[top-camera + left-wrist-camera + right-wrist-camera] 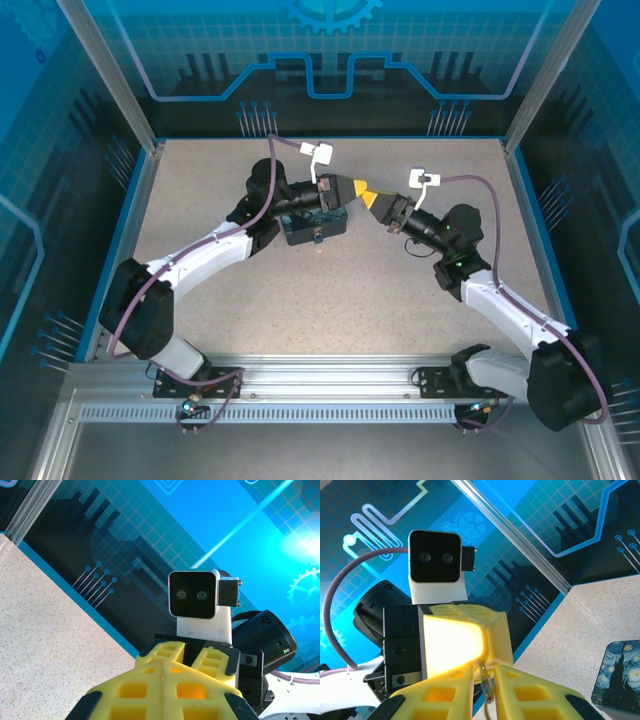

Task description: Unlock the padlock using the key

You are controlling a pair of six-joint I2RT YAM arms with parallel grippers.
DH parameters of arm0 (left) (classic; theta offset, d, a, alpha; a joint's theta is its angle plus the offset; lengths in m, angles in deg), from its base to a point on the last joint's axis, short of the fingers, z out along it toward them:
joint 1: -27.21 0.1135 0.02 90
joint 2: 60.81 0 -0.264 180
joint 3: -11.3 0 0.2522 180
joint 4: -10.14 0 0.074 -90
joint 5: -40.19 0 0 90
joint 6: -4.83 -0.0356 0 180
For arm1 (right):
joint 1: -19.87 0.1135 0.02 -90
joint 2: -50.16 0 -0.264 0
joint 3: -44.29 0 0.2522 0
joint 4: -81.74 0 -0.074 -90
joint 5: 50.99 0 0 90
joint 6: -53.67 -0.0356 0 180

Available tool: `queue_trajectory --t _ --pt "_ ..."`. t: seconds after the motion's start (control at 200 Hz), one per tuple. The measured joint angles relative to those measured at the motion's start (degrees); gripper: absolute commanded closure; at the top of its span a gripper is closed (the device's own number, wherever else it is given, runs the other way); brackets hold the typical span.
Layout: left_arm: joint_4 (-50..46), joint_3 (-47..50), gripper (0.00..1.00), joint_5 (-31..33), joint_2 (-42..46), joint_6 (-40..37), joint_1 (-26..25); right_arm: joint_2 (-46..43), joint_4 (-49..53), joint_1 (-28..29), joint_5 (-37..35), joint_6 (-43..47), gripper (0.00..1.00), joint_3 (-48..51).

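My two grippers meet tip to tip above the table's far middle. The left gripper (356, 188) is shut, its yellow fingers (150, 685) pressed flat together, and I cannot see anything pinched at its tips. The right gripper (371, 197) faces it with its jaws close together. Between its fingertips (520, 695) sits a tiny silvery-blue metal piece (486, 687) with a thin loop on top, which I take to be the key. Its upper end reaches the left gripper's tips (492, 661), and a thin brownish cord hangs below it. The padlock hangs on the front of the tin box.
A dark-blue tin box (315, 230) painted with swirls lies on the speckled table (330, 300) under the left wrist, and its corner (620, 672) shows in the right wrist view. Blue walls (320, 70) enclose the table.
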Motion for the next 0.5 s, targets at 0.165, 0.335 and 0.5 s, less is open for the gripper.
queue_trajectory --t 0.165,0.335,0.5 --pt "0.0 0.0 1.0 0.0 0.0 0.0 0.0 -0.3 0.4 0.0 0.1 0.0 0.83 0.2" --pt "-0.4 0.0 1.0 0.0 0.0 0.0 0.0 -0.3 0.8 0.0 0.3 0.0 0.85 0.2" --pt "-0.4 0.0 1.0 0.0 0.0 0.0 0.0 -0.3 1.2 0.0 0.1 0.0 0.93 0.3"
